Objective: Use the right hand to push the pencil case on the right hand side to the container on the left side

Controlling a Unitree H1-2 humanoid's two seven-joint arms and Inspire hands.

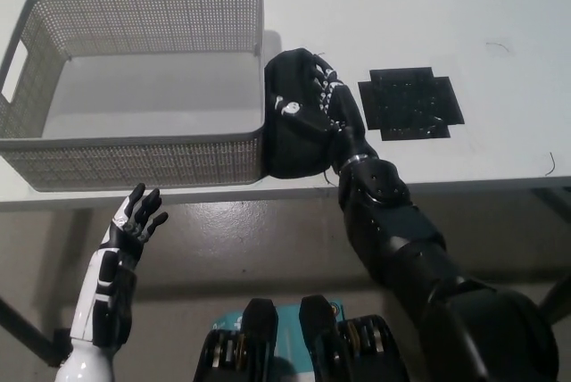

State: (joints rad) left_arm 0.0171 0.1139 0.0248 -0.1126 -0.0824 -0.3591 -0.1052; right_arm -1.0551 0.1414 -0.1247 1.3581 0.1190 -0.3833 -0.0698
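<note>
The fingers (323, 87) of the black right hand (319, 101) lie along the right side of the pencil case (299, 119), the thumb reaching over it, pushing it rather than gripping it — nothing is pinched between them. The case is a dark, soft pouch, and against it the black hand is hard to outline; only the pale marks on the hand show where it sits. The right arm (393, 221) runs back from the hand toward the lower right, crossing the front edge of the surface (446, 7).

The pencil case lies on the surface with its left edge against the right wall of the container (143, 3), a grey mesh basket with cut-out handles. Its far left corner looks to be riding slightly up against the basket's rim, though I cannot tell for sure. Just to the right of the case, a flat black cross-shaped mat (410, 103) lies bare on the surface.

Judging by how things lie, the push is essentially finished — the case has reached the container's side and cannot go further left without being lifted over the wall. If the goal is only contact with the container, what remains is to lift the hand clear.

The white left hand (134, 220) rests below the surface's front edge at lower left, fingers apart, holding nothing.
</note>
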